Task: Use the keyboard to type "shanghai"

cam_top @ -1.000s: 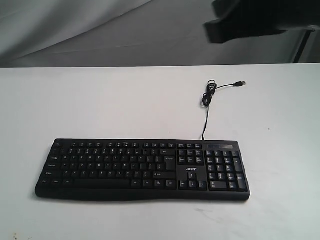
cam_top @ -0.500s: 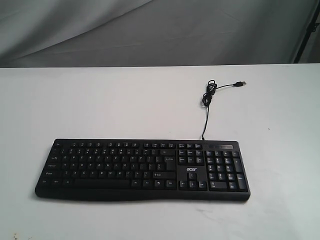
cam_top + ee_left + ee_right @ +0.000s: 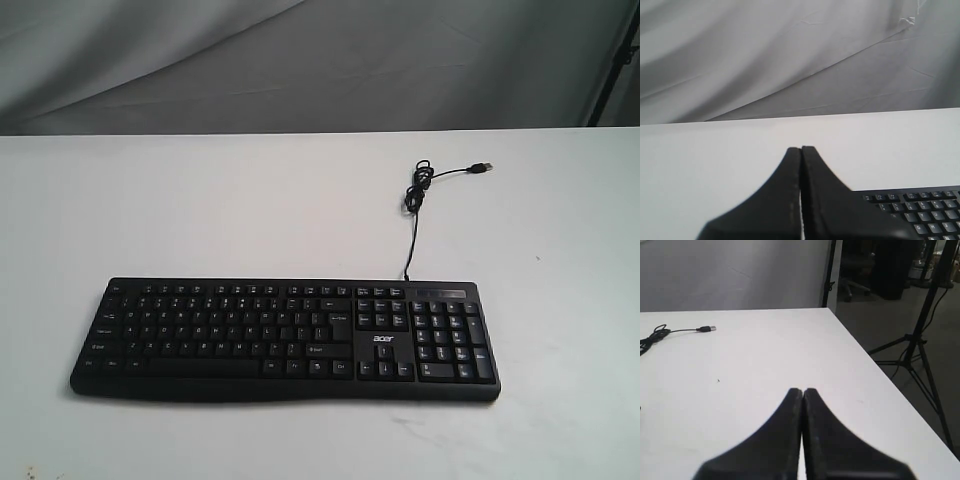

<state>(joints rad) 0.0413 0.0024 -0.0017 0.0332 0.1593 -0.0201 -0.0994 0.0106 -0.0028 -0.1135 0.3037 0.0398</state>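
A long black keyboard (image 3: pixel 285 340) with a number pad and a white acer logo lies near the table's front edge. Its thin black cable (image 3: pixel 412 215) runs back to a coil and a USB plug (image 3: pixel 483 166). Neither arm shows in the exterior view. In the left wrist view my left gripper (image 3: pixel 801 148) is shut, its tips over bare table, with a corner of the keyboard (image 3: pixel 920 210) beside it. My right gripper (image 3: pixel 802 390) is shut too, over bare white table, with the cable coil (image 3: pixel 652 335) and USB plug (image 3: pixel 705 329) far off.
The white table (image 3: pixel 200 210) ends at a side edge (image 3: pixel 875 365) close to my right gripper. Beyond that edge stand a black tripod (image 3: pixel 920 340) and dark equipment. A grey cloth backdrop (image 3: pixel 300 60) hangs behind the table.
A dark blurred shape at the upper right of the exterior view one second ago has gone out of frame. The keyboard and cable have not moved.
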